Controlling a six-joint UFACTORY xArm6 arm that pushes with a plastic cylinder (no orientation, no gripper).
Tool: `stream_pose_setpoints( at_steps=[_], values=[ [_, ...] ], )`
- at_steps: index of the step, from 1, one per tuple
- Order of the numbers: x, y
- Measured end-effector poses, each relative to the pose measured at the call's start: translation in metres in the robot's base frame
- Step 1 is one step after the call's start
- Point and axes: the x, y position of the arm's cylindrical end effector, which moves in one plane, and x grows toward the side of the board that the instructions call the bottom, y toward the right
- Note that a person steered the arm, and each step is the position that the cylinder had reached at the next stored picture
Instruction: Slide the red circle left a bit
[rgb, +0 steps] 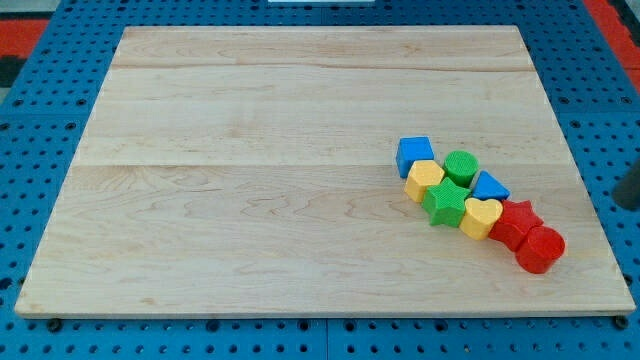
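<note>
The red circle (540, 249) lies near the board's lower right, at the bottom-right end of a tight cluster of blocks. It touches the red star (514, 221) just up-left of it. A dark shape at the view's right edge looks like my rod, with my tip (624, 204) off the board, to the right of and above the red circle and well apart from it.
The cluster runs up-left from the red star: yellow heart (481, 215), green star (445, 204), blue triangle (489, 187), yellow hexagon (425, 180), green circle (461, 166), blue cube (415, 155). The wooden board (250, 180) lies on a blue pegboard.
</note>
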Motion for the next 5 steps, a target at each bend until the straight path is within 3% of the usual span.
stream_pose_setpoints(
  at_steps=[1,2,4,5],
  values=[
    [0.060,-0.012],
    [0.087,-0.026],
    [0.020,-0.166],
    [-0.034,-0.182]
  ],
)
